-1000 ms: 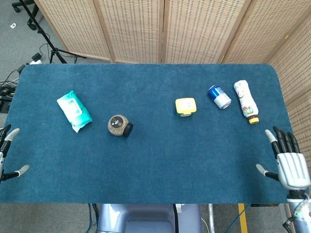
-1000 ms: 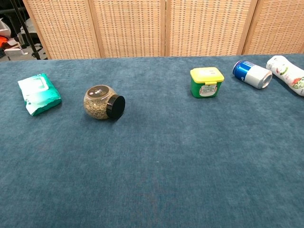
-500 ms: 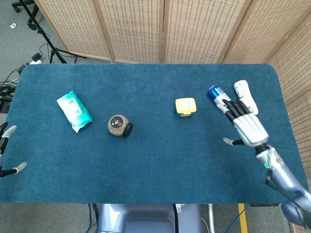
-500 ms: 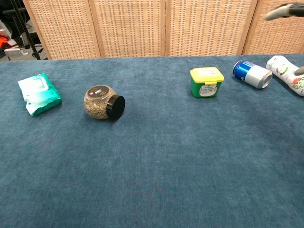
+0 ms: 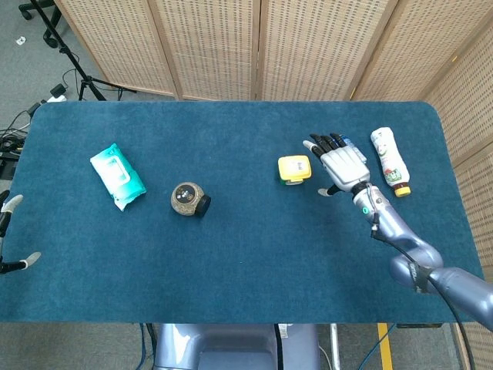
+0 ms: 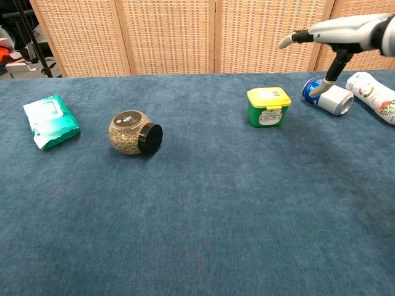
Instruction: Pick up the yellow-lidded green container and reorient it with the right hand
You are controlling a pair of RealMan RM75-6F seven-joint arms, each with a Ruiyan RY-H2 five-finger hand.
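Observation:
The green container (image 6: 268, 108) with its yellow lid (image 5: 293, 169) stands upright on the blue table, right of centre. My right hand (image 5: 339, 163) hovers open just to the right of it, fingers spread, palm down, above table height; in the chest view the right hand (image 6: 336, 34) holds nothing. My left hand (image 5: 8, 235) shows only as fingertips at the left edge of the head view, spread apart and holding nothing, far from the container.
A blue can (image 6: 327, 97) lies on its side beneath my right hand. A white bottle (image 5: 390, 161) lies further right. A jar with a black cap (image 5: 189, 200) lies left of centre. A teal wipes pack (image 5: 117, 176) sits at the far left.
My right hand has travelled from the table's right front edge up and leftward, now hovering over the blue can beside the container. The left hand barely shifted.

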